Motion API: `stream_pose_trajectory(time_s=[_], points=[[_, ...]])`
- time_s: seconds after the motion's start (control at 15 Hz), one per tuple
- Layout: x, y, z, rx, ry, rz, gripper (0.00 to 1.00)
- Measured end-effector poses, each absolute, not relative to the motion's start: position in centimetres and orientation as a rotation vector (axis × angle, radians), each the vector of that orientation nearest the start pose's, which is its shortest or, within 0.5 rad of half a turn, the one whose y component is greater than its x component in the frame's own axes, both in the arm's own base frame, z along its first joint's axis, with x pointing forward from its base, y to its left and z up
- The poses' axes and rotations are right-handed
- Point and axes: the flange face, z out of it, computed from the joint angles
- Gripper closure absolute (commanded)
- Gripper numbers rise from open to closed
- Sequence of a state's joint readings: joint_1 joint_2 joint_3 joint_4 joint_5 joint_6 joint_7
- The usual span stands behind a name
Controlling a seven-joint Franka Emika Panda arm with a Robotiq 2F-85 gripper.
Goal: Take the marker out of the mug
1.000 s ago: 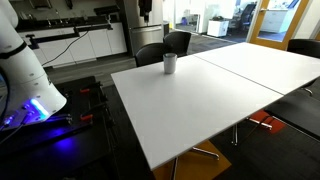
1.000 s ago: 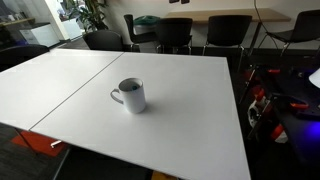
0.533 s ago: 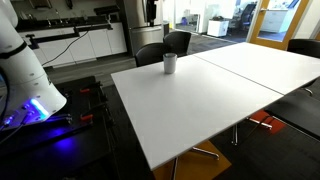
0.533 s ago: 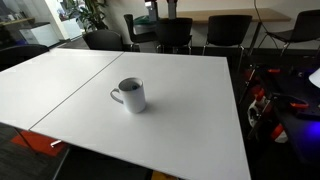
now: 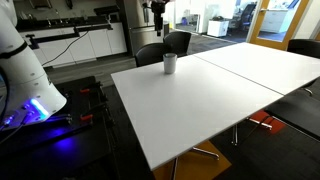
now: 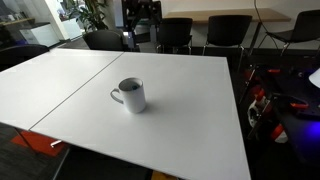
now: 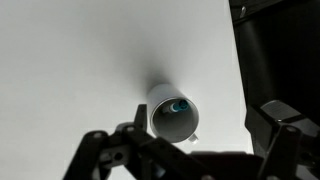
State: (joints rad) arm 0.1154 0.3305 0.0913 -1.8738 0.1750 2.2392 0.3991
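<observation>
Watching this from the side: the hand (image 6: 143, 12) hangs high above the counter (image 6: 190, 120), roughly over the mug (image 6: 131, 95) and well clear of it. In the wrist view its fingers are spread wide with nothing between them.

The marker (image 7: 178, 106) is down inside the mug. All I can make out is a small pale-greenish glint at roughly 1 o'clock in the dark mouth, which I'm guessing is its end seen head-on. In both exterior views it doesn't show above the rim.

What worries me:
- **Mug getting knocked:** it looks small and light and sits loose on a slick top. If a finger lands on the rim instead of inside it, I'd bet it tips or skates off.
- **Bad pinch:** the marker is thin and round and seems to rest against the wall. It could squirt sideways, or the hand could clamp the wall along with it and lift the whole mug.
- **Crooked lift:** pull up at an angle and the pen may catch the rim.

Materials: the mug is a plain grey-white cylinder, glazed-looking, with its handle at 9 o'clock in that exterior view. The counter is flat white laminate with a seam (image 5: 240, 77) where two tops meet. Dark chairs (image 6: 175, 32) sit past the far edge.
</observation>
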Motion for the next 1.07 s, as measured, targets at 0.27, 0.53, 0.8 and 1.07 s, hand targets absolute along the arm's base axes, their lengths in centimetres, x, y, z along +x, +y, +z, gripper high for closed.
stream_pose_trajectory(time_s=[0.27, 0.53, 0.8, 1.07], points=[[63.5, 12.8, 32.0, -2.925, 0.473, 0.003, 0.0], [64.8, 12.6, 30.2, -2.921, 0.488, 0.016, 0.0], [65.8, 12.6, 28.4, -2.905, 0.51, 0.042, 0.03], [66.4, 12.7, 26.2, -2.888, 0.534, 0.081, 0.12]])
